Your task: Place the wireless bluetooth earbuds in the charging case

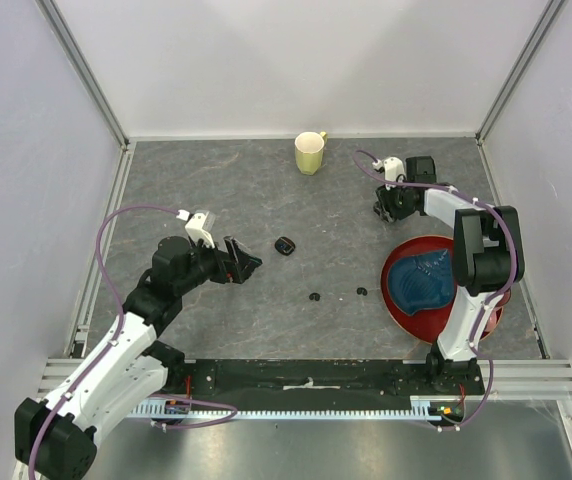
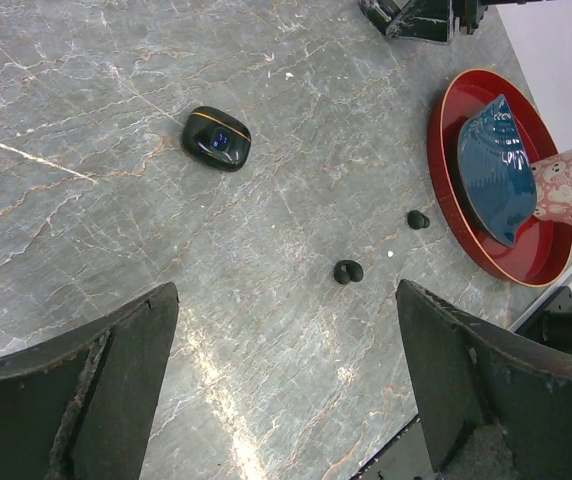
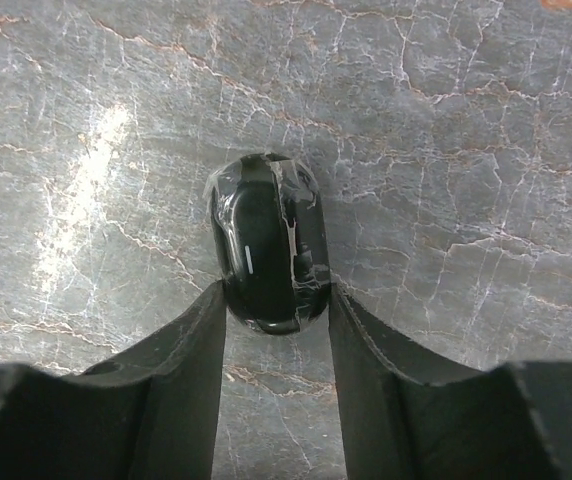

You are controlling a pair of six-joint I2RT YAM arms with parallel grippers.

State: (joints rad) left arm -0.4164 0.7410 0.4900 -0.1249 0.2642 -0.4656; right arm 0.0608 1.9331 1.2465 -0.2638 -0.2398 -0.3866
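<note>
My right gripper (image 1: 386, 210) is at the back right and is shut on a glossy black oval charging case (image 3: 269, 243), held between its fingertips just above the table; the right wrist view shows the grip (image 3: 277, 292). A second black pod (image 1: 285, 245) with an orange line lies mid-table and also shows in the left wrist view (image 2: 216, 137). Two tiny black earbuds lie on the table, one (image 1: 315, 296) (image 2: 347, 271) nearer the middle and one (image 1: 362, 291) (image 2: 418, 219) by the plate. My left gripper (image 1: 241, 262) (image 2: 286, 380) is open and empty, left of the pod.
A yellow-green mug (image 1: 310, 152) stands at the back centre. A red plate (image 1: 398, 300) (image 2: 446, 130) holding a blue bowl (image 1: 428, 280) (image 2: 496, 165) sits at the right, beside the right arm. White walls enclose the table.
</note>
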